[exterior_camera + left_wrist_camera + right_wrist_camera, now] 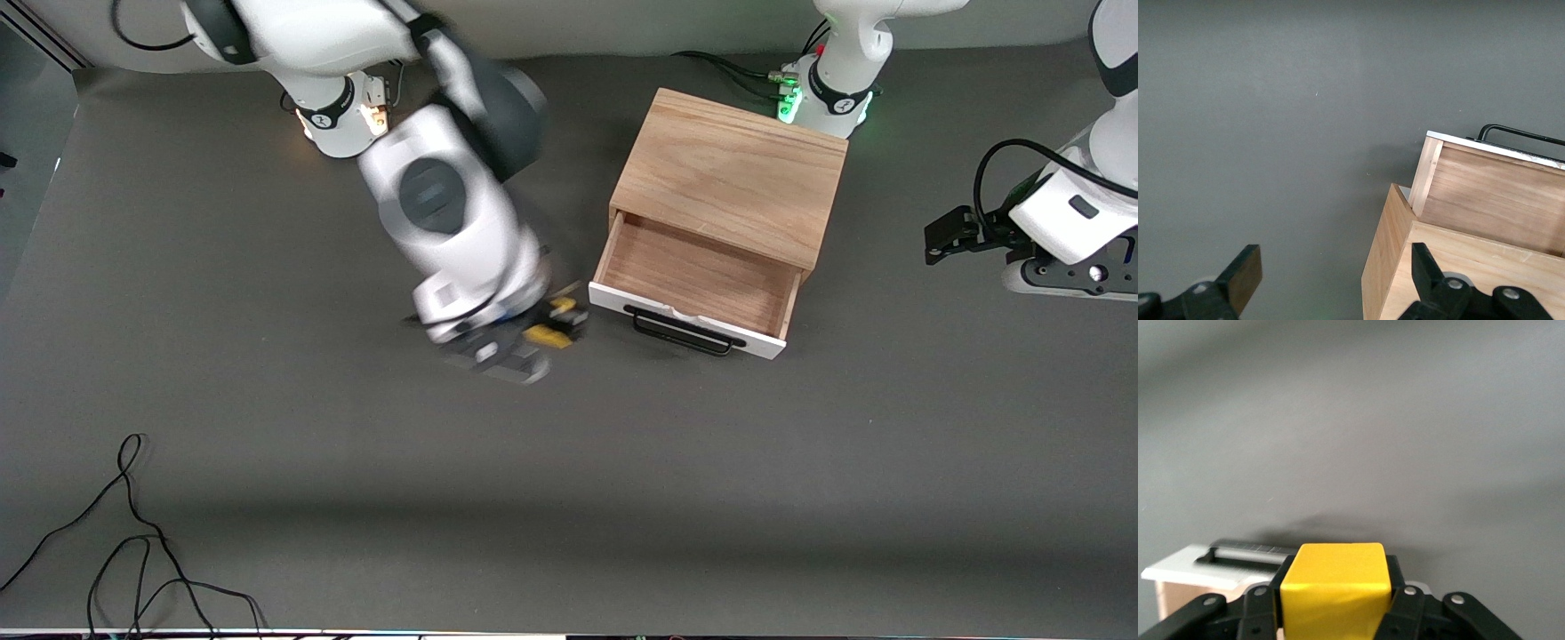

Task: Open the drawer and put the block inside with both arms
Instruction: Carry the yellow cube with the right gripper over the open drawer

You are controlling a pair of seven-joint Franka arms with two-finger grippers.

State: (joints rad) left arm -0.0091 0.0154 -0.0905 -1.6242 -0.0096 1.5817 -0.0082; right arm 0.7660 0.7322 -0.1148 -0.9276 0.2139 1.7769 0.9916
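The light oak cabinet (733,173) stands on the grey table with its drawer (698,271) pulled open; the wood interior holds nothing. The white drawer front (613,305) carries a black bar handle (685,332). My right gripper (551,327) is shut on the yellow block (544,335), over the table just beside the drawer front's corner at the right arm's end. In the right wrist view the block (1336,590) fills the jaws, with the drawer front (1178,571) past it. My left gripper (933,240) hangs open and waits at the left arm's end, its fingers (1245,275) wide beside the cabinet (1471,267).
Loose black cables (133,542) lie near the table's front edge at the right arm's end. More cables (738,69) run by the left arm's green-lit base (831,98). Bare grey table (711,489) spreads in front of the drawer.
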